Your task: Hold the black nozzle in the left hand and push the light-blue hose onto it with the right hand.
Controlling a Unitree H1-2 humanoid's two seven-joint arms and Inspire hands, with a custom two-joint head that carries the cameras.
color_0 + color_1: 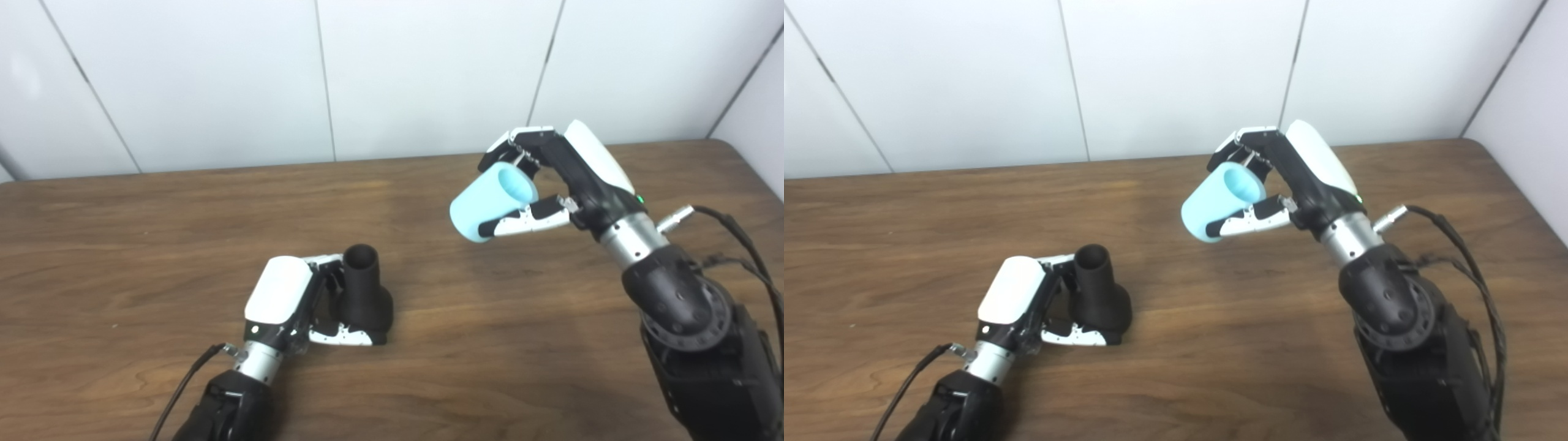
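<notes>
**Hands hold both parts, parts apart**

Left hand (294, 300) is closed around the black nozzle (362, 294) — fingers wrapped behind the wide base, thumb lying along its front foot. Nozzle stands upright on the table (153, 245), narrow open neck up, base resting on the wood.

Right hand (560, 177) is raised above the table, closed on the light-blue hose (490, 208) — fingers over the top, thumb pressed along the underside. Hose is a short tube, tilted, its lower end aimed down and left toward the nozzle, its open upper end facing the palm.

Hose and nozzle are well apart, not touching. White panelled wall (429, 73) stands behind the table.
</notes>
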